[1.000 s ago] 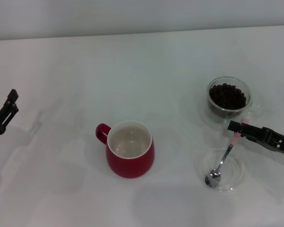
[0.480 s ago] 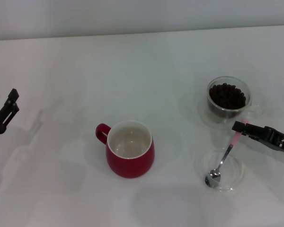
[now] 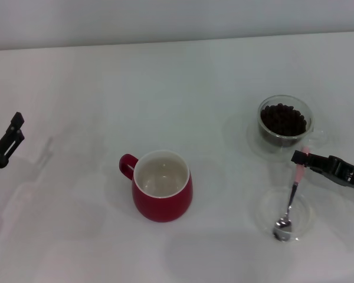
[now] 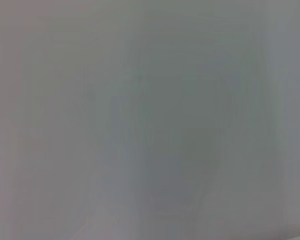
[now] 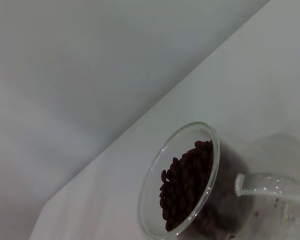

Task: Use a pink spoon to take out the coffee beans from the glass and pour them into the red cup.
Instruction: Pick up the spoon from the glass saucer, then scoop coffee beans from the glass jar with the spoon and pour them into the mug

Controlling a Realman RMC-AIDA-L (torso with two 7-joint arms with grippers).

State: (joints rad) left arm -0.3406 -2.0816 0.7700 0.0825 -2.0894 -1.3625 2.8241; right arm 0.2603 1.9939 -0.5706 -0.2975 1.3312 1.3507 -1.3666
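**Pink handle pinched, spoon bowl down in the dish**

Pink is the colour to watch: the right gripper (image 3: 299, 157) reaches in from the right edge of the head view and its fingers are pressed onto the handle end of the pink spoon (image 3: 290, 197). The spoon hangs steeply from that pinch, thin metal neck running down, shiny bowl sitting in the shallow clear dish (image 3: 310, 213) near the front right of the white table (image 3: 183, 88). Whether the bowl touches the dish floor or hovers just above it, I cannot tell.

Just behind the gripper stands the glass (image 3: 270, 138), upright, its clear side handle turned toward the right arm. The coffee beans (image 3: 283, 119) fill it, dark and heaped. The right wrist view shows the same glass (image 5: 152, 200) close up, beans (image 5: 185, 185) inside.

Well apart, toward the front centre, sits the red cup (image 3: 165, 203), upright, loop handle pointing to the robot's left, white inside bare of beans.

Over at the far left edge, the left gripper (image 3: 10, 135) hangs above the table with fingers spread wide, holding nothing. Its wrist view shows only blank pale surface.
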